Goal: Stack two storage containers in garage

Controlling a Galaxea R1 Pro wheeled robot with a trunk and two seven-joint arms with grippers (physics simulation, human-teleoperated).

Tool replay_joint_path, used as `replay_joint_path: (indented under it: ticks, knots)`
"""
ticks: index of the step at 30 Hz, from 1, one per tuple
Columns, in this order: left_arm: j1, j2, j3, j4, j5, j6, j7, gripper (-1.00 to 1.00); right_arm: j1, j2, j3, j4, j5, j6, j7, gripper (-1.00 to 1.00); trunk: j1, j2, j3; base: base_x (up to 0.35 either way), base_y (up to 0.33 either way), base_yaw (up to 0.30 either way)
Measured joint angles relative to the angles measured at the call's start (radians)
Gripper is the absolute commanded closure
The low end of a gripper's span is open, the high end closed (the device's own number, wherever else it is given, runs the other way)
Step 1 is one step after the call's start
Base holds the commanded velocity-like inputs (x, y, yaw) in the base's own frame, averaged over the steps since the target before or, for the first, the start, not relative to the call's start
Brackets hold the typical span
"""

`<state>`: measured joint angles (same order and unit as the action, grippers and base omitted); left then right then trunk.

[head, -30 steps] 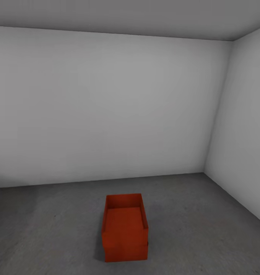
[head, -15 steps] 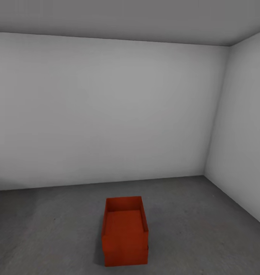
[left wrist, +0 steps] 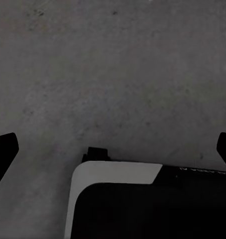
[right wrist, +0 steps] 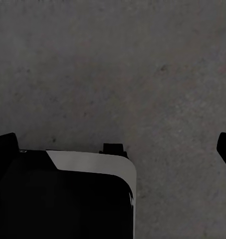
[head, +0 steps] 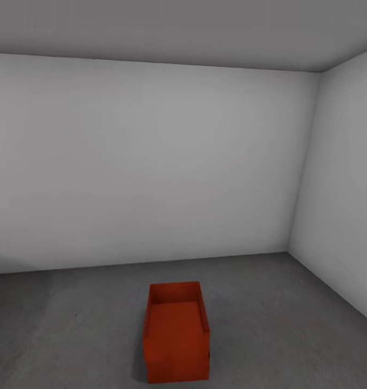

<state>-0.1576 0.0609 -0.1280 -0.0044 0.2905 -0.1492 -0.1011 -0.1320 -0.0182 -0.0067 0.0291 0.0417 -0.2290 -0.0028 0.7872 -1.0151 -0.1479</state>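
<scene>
Sitting stacked on the dark grey concrete floor [head: 291, 324], near its front edge, two red-orange rectangular open-top storage containers [head: 176, 332] are looking rigid, smooth-walled, light; rims are offering the best grip; both grippers' fingers are spreading wide, holding nothing.

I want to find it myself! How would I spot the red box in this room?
Look at the bare room with white walls and the dark grey concrete floor. Near the front edge of that floor, about midway between left and right, stands the red-orange open-top box. It is the room's one bright colour, and looks like two boxes stacked.
</scene>
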Motion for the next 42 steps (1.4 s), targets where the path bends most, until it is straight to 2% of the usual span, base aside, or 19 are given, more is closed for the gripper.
replay_joint_path:
  ticks: [10, 35, 42]
  knots:
    - [0.004, 0.000, 0.000, 0.000, 0.002, -0.005, -0.010, -1.00, 0.000, 0.001, 0.000, 0.000, 0.000, 0.000, -0.002, -1.00, 0.000, 0.000, 0.014, 0.000, 0.000, 0.000]
    - [0.004, 0.003, -0.005, -0.007, -0.003, -0.012, -0.010, -1.00, 0.000, 0.009, 0.000, 0.001, -0.002, 0.014, -0.013, -1.00, 0.000, 0.000, 0.015, 0.000, 0.000, 0.000]
    - [0.004, 0.003, 0.006, -0.009, 0.002, -0.008, -0.010, -1.00, 0.000, 0.004, 0.001, 0.000, -0.002, 0.014, -0.013, -1.00, 0.000, 0.000, 0.015, 0.000, 0.000, 0.000]
